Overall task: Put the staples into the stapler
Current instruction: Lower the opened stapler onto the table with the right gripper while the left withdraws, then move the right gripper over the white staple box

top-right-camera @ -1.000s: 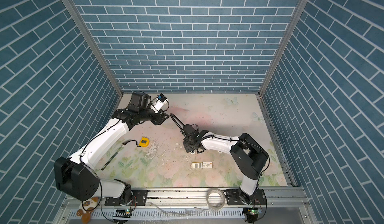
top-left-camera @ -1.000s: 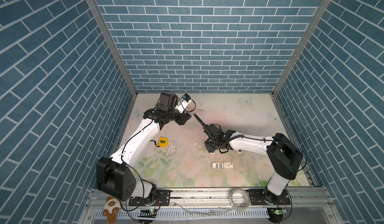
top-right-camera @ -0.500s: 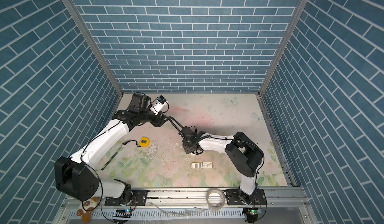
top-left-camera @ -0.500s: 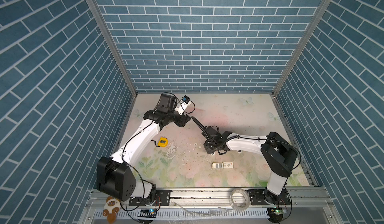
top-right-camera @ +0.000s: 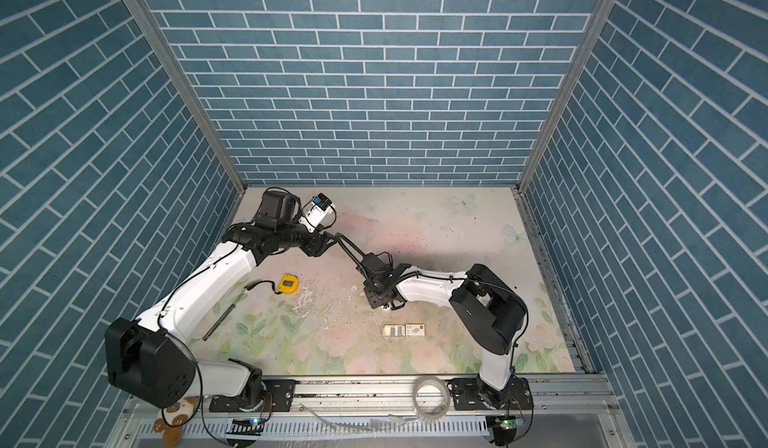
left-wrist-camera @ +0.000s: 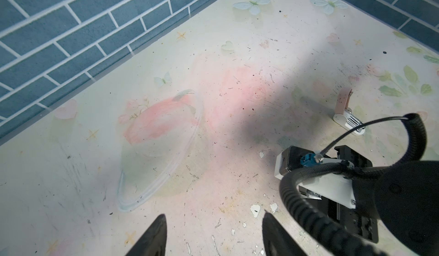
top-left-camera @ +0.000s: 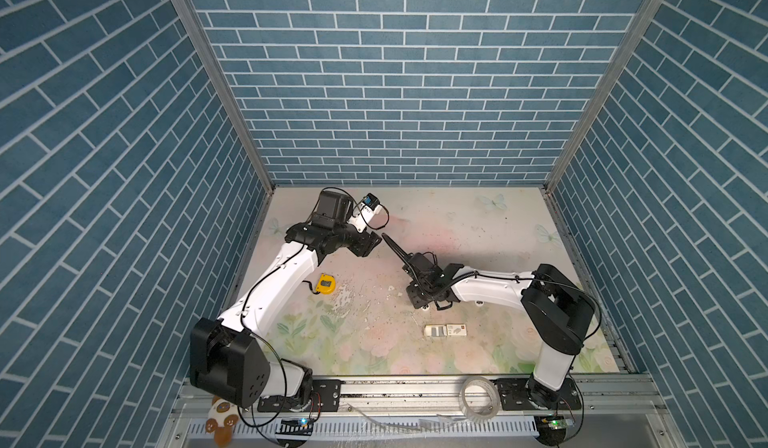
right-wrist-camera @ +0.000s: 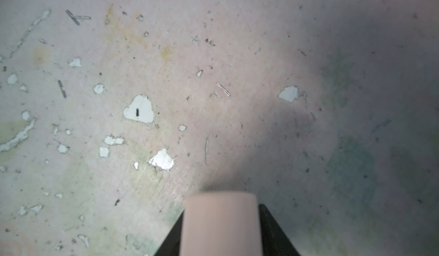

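The stapler (left-wrist-camera: 345,114) lies on the table beyond my right wrist, with a white base, a silvery channel and a pale pink lid tipped up. My right gripper (right-wrist-camera: 222,207) (top-left-camera: 417,300) (top-right-camera: 376,298) points down at the table. A blurred pale pink blunt end (right-wrist-camera: 221,226) fills the gap between its black fingers and hides their inner faces. The staples (top-left-camera: 434,331) (top-right-camera: 394,330) sit in their slid-out white carton near the front, apart from both grippers. My left gripper (left-wrist-camera: 213,215) (top-left-camera: 372,244) (top-right-camera: 328,242) hovers open and empty.
A yellow tape measure (top-left-camera: 325,283) (top-right-camera: 287,283) lies left of centre, and a thin dark rod (top-right-camera: 224,315) lies nearer the left wall. A clear oval lid (left-wrist-camera: 161,152) rests by the back wall. A tape roll (top-left-camera: 478,398) sits on the front rail. Loose staples dot the table.
The right arm's elbow has swung a little to the left while its gripper stays over the same spot. The left arm has barely moved.
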`<state>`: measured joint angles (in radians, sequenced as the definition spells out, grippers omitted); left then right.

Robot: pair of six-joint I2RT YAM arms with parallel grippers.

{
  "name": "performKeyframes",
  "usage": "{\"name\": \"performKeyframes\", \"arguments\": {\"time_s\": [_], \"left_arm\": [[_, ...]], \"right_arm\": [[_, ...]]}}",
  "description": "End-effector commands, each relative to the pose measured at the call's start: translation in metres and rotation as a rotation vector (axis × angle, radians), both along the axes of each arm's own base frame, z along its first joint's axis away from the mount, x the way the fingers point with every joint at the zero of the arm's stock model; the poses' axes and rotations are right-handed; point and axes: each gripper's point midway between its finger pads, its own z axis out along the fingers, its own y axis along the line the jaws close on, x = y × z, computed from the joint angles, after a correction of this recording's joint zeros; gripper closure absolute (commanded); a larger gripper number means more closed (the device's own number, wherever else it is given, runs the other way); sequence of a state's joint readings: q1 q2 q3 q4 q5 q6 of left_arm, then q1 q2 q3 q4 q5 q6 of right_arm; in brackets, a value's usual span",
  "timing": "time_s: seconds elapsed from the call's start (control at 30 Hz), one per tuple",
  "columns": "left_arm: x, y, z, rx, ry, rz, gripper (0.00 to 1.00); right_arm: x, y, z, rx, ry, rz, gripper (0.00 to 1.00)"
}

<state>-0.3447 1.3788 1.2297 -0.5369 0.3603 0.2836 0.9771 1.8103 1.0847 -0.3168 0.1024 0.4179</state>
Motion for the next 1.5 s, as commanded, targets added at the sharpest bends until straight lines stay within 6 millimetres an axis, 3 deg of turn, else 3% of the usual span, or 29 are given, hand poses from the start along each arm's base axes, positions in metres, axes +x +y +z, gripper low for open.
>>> {"name": "performKeyframes", "arguments": {"time_s": [0.0,0.17,0.3,0.43,0.57,0.77,1.03,1.47], "left_arm": [[-0.004,0.005,0.012,-0.014,-0.027,0.009,0.31],[-0.004,0.012,0.021,0.000,-0.047,0.022,0.28],[-0.005,0.015,0.025,0.010,-0.064,0.025,0.25],[-0.003,0.015,0.024,0.014,-0.068,0.028,0.24],[-0.001,0.012,0.021,0.004,-0.055,0.019,0.24],[0.000,0.006,0.018,-0.015,-0.044,0.000,0.24],[0.002,0.002,0.012,-0.017,-0.018,-0.019,0.24],[0.000,-0.001,0.004,-0.026,0.004,-0.025,0.24]], "right_arm": [[0.000,-0.004,0.009,-0.004,-0.031,-0.004,0.52],[-0.009,-0.012,0.032,0.028,-0.052,-0.020,0.51],[-0.021,-0.031,0.049,0.037,-0.066,-0.063,0.53],[-0.040,-0.054,0.060,0.076,-0.038,-0.147,0.63],[-0.063,-0.066,0.057,0.136,0.027,-0.219,0.68],[-0.086,-0.063,0.045,0.175,0.096,-0.261,0.73],[-0.097,-0.048,0.027,0.164,0.137,-0.281,0.74],[-0.101,-0.053,0.006,0.081,0.142,-0.330,0.75]]}}
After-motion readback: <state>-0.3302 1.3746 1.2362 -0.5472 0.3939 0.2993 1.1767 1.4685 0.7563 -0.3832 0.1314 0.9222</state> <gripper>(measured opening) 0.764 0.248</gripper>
